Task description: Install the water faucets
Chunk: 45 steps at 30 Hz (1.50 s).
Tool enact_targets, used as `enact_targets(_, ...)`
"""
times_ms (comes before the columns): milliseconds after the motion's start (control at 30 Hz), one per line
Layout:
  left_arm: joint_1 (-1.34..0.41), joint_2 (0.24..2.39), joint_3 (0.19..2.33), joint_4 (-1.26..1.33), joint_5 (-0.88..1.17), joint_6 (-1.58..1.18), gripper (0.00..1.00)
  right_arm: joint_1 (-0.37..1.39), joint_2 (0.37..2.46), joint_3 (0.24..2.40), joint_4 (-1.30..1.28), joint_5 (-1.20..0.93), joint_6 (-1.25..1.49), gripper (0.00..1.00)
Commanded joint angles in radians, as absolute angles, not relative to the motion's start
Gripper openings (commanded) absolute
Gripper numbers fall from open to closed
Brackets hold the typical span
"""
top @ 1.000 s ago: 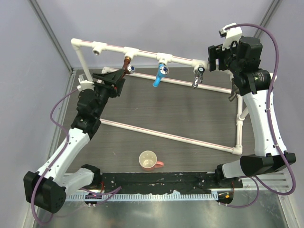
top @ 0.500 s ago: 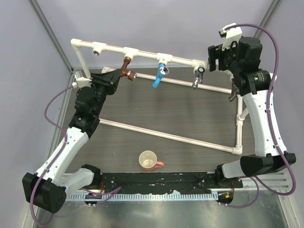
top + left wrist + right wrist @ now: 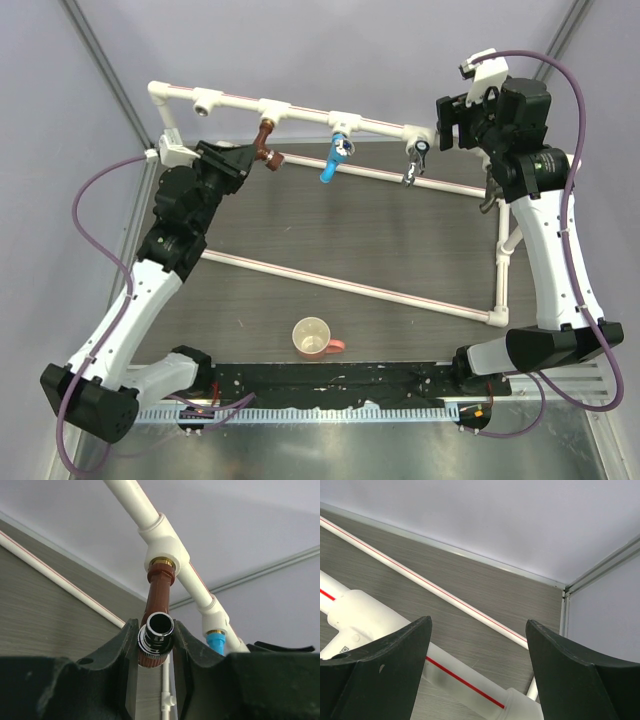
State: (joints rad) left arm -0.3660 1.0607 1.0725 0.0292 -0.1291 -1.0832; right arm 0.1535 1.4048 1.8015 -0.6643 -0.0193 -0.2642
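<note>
The copper-coloured water faucet [image 3: 264, 140] hangs from a white tee [image 3: 164, 542] on the raised pipe [image 3: 300, 108]. My left gripper [image 3: 252, 158] is shut on its chrome-tipped spout; in the left wrist view both fingers press the spout end [image 3: 156, 636]. A blue faucet [image 3: 333, 160] sits in the tee to the right, also showing as a blue stub [image 3: 216, 642]. A dark and chrome faucet [image 3: 418, 158] hangs further right. My right gripper [image 3: 447, 122] stands open at the pipe's right end, with the red-striped pipe [image 3: 380, 625] below its fingers.
An open tee socket [image 3: 205, 100] sits at the raised pipe's left end. A white pipe frame lies on the dark table, with a diagonal run [image 3: 350, 285] and a right-hand riser [image 3: 503, 260]. A cream cup [image 3: 312, 337] stands near the front edge.
My left gripper has closed onto the copper faucet's spout and the wrist has rolled, swinging the spout round. The right arm has not moved.
</note>
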Motion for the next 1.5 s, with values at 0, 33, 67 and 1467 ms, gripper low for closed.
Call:
enact_targets(0,-0.431,1.078,1.187,0.026,-0.169,-0.838,0.19,0.19,1.399,1.775,-0.793,-0.104,-0.261,0.83)
enact_targets(33,-0.448,1.084,1.198,0.005,-0.185,-0.748,0.19,0.192,1.399,1.775,-0.793,-0.104,-0.259,0.83)
enact_targets(67,-0.481,1.097,1.219,0.003,-0.224,-0.706,0.18,0.192,1.399,1.775,-0.793,-0.104,-0.261,0.83)
enact_targets(1467,-0.868,0.946,1.235,0.045,-0.569,-0.259,1.0,0.198,1.402,1.775,-0.793,-0.109,-0.264,0.83)
